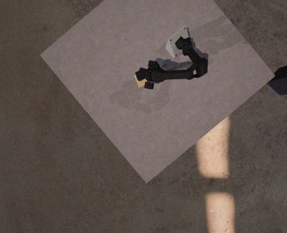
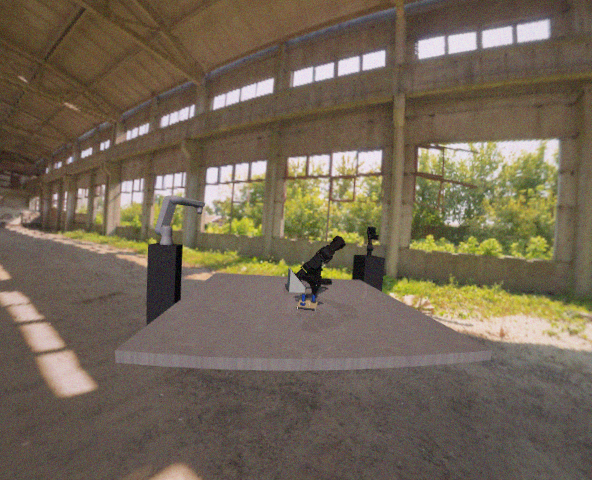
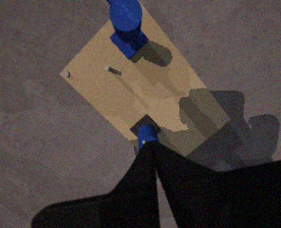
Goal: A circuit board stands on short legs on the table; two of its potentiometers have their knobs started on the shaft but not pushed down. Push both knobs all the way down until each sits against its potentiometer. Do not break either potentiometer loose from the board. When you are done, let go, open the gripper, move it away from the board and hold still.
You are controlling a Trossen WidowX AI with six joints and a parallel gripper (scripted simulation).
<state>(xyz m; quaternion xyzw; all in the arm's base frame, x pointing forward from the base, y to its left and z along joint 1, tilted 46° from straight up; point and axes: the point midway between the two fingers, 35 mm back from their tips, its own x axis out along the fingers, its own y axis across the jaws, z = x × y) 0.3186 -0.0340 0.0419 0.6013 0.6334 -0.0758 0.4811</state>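
Near knob [image 3: 147, 134] mostly hidden under jaws; far knob [image 3: 126, 16] perhaps cropped.
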